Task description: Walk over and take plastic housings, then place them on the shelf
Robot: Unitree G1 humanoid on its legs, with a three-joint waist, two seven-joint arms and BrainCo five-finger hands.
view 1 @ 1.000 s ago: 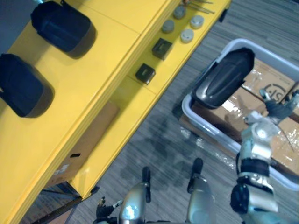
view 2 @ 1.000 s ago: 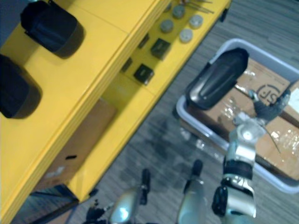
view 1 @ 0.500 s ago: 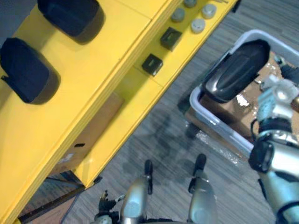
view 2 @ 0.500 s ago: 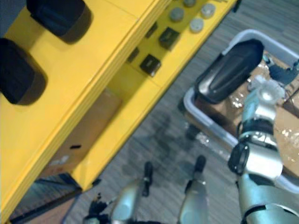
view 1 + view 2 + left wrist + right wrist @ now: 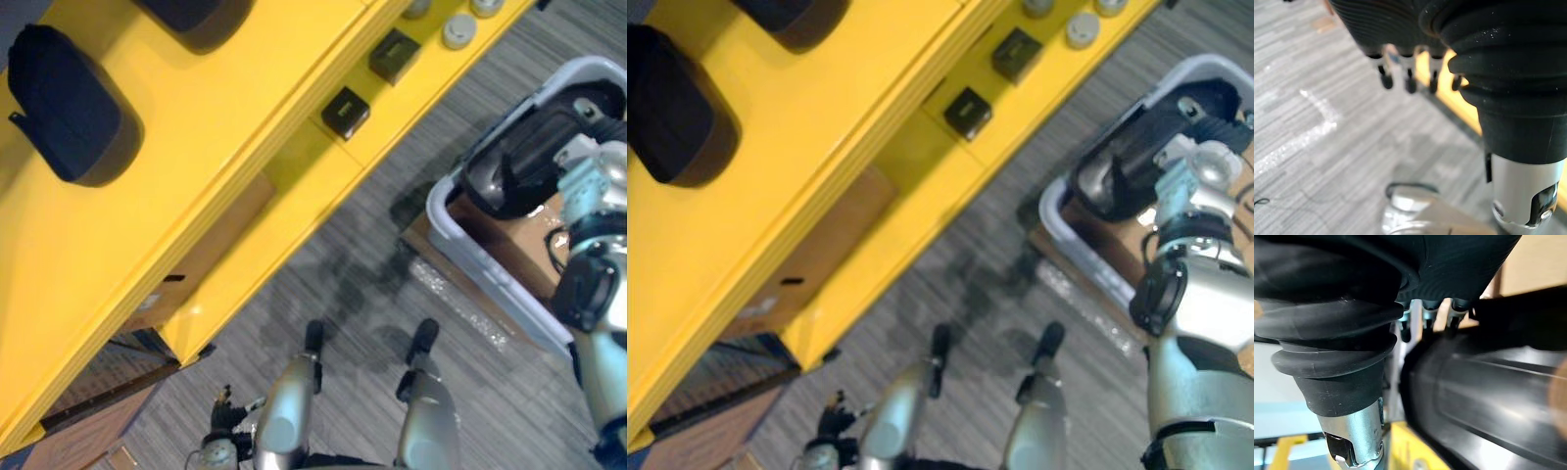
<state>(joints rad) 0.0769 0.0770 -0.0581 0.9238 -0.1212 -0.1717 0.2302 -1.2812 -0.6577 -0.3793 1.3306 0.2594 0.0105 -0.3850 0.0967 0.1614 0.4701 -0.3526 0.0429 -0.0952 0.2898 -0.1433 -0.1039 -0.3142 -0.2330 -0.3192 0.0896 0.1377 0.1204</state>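
Note:
A black plastic housing [image 5: 517, 164] lies propped in a grey bin [image 5: 453, 217] on the floor at the right. My right hand [image 5: 1213, 110] reaches over the housing's far end. In the right wrist view its straight fingers [image 5: 1425, 319] hover over the housing's rim. Two more black housings [image 5: 69, 103] [image 5: 194, 12] sit on the top of the yellow shelf [image 5: 225, 147] at the upper left. My left hand [image 5: 221, 431] hangs low by the floor, its fingers [image 5: 1408, 82] relaxed and holding nothing.
Two small black boxes [image 5: 345, 113] [image 5: 394, 54] and grey round discs [image 5: 458, 29] sit on the lower yellow shelf board. A cardboard box [image 5: 211, 245] stands under the shelf. Brown cardboard [image 5: 509, 245] lines the bin. Grey striped carpet [image 5: 362, 284] lies between shelf and bin.
The camera has shifted, so the shelf and bin sit further up and right. My right arm has reached forward, bringing the hand over the housing in the bin.

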